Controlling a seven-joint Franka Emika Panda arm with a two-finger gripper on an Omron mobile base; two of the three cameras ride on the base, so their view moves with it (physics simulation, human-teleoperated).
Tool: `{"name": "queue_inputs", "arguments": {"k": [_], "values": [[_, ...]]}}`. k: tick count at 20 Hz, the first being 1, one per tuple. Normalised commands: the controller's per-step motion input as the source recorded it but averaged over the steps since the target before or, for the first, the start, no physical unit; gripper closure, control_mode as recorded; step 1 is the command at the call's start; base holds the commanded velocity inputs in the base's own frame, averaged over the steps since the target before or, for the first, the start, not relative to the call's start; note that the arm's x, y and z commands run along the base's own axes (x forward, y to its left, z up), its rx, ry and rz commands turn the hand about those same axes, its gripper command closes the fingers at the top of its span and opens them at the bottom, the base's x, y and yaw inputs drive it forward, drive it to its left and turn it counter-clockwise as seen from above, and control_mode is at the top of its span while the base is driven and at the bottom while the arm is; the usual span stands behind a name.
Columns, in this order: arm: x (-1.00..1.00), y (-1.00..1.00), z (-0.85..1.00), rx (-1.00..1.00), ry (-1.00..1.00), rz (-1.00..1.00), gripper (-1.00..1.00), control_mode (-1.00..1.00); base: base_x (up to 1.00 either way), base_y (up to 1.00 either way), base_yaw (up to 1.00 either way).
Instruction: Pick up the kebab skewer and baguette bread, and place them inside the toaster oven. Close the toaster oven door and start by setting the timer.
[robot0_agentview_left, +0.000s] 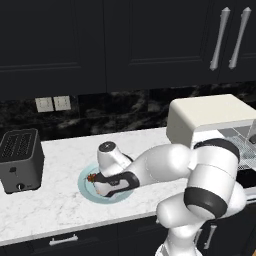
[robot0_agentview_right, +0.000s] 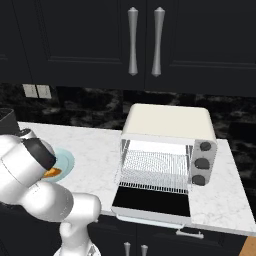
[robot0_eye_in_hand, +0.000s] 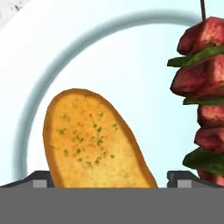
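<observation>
Over a pale blue plate (robot0_eye_in_hand: 30, 100) on the white marble counter (robot0_agentview_left: 55, 200), the robot's gripper (robot0_eye_in_hand: 109, 179) hangs low with its jaws spread wide, one dark fingertip on either side of the baguette bread (robot0_eye_in_hand: 92, 140) and nothing yet held. The golden loaf lies flat on the plate, with the kebab skewer (robot0_eye_in_hand: 203, 96) lying beside it on the same plate, apart from the bread; both items have not left the dish. In the left base view the hand hides most of the plate, the skewer's red tip (robot0_agentview_left: 91, 177) just peeping out at the plate's left side. Well to the right of the plate, the toaster oven (robot0_agentview_right: 170, 125) stands ready, its door (robot0_agentview_right: 152, 200) folded down flat and its wire rack (robot0_agentview_right: 155, 167) bare, so nothing has gone inside. Judging from this, the task is at its very start: the bread appears to be the first pick, and still ahead are carrying both foods to the rack, shutting the door and turning the timer (robot0_agentview_right: 205, 146) on the oven's right-hand panel. A dark grey slot toaster (robot0_agentview_left: 20, 160) sits left of the plate, unused.
</observation>
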Motion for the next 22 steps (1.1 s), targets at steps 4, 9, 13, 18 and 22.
{"name": "queue_inputs", "arguments": {"k": [4,9,13,18,22], "values": [[0.06,0.00,-0.20,0.00,0.00,0.00,-1.00,-1.00,0.00,0.00,0.00],[0.01,0.00,-0.17,0.00,0.03,0.00,-1.00,-1.00,0.00,0.00,0.00],[0.00,0.00,-0.22,0.00,0.13,0.01,1.00,-1.00,0.00,0.00,0.00],[0.00,0.00,-0.26,0.00,0.05,0.01,1.00,-1.00,0.00,0.00,0.00],[-0.14,0.00,-0.10,0.00,-0.06,0.01,1.00,-1.00,0.00,0.00,0.00]]}}
